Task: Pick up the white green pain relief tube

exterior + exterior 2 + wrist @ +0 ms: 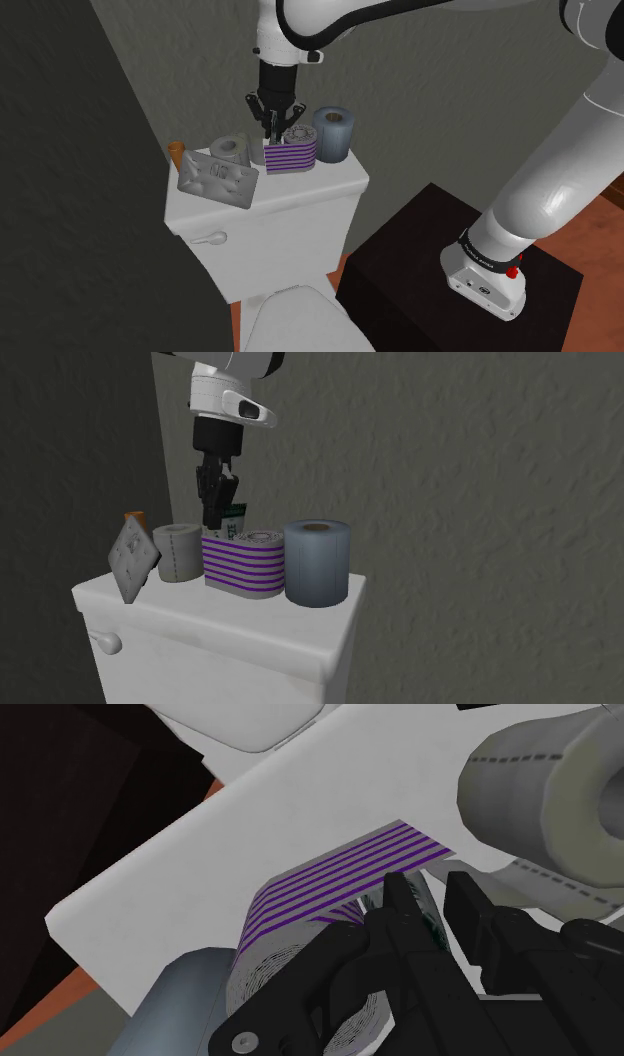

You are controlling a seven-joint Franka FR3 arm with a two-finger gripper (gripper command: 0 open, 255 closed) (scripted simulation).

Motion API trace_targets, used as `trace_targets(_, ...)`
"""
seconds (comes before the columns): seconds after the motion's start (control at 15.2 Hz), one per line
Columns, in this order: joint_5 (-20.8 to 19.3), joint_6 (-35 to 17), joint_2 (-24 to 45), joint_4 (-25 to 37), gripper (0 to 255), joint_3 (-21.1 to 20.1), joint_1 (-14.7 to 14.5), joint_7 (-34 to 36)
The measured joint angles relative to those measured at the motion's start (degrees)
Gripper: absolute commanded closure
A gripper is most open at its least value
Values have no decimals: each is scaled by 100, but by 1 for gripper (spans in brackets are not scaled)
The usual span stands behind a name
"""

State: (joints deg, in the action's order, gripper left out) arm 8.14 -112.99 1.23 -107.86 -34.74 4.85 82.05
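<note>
A white toilet tank lid point(322, 186) carries everything. From the shoulder view's left to right, it bears an orange-topped piece point(177, 153), a grey embossed slab point(217, 180) propped on edge in front of that piece, a grey paper roll point(229, 149) upright, a purple-striped roll point(290, 152) and a blue-grey roll point(335, 133), the last two just beside each other. A tube point(236, 518) with green print rises behind the striped roll, its foot hidden.
</note>
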Motion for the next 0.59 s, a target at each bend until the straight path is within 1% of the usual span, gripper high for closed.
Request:
trace_targets(0.26,0,37,-2,32,255,2,2,2)
trace_targets(0.59,14,357,-53,309,255,10,12,25)
